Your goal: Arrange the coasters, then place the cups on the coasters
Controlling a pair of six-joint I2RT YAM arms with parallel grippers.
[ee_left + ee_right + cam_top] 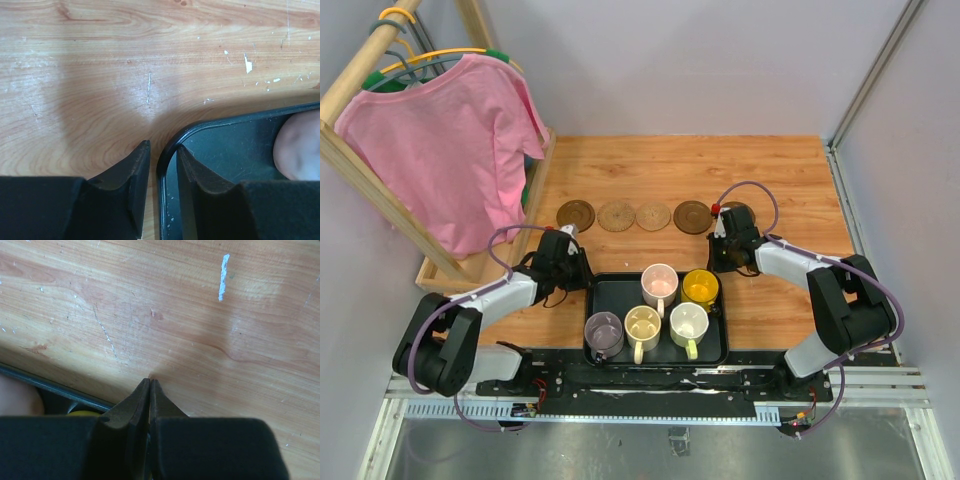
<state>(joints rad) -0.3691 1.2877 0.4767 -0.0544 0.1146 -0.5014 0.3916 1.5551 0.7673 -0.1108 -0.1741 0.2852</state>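
Four brown coasters (616,216) lie in a row across the wooden table, and a fifth coaster (740,210) shows partly behind the right arm. Five cups stand in the black tray (620,296): pink cup (659,285), amber cup (700,287), purple cup (604,333), cream cup (643,326) and pale green cup (688,323). My left gripper (162,146) straddles the tray's rim (210,125) at its far left corner. One finger is inside and one outside, with a thin gap left on the outer side. My right gripper (150,380) is shut and empty over bare wood, beside the tray's far right corner.
A wooden rack (380,190) with a pink T-shirt (450,150) on a hanger stands at the left, its base close to my left arm. Grey walls close in the table at the back and the right.
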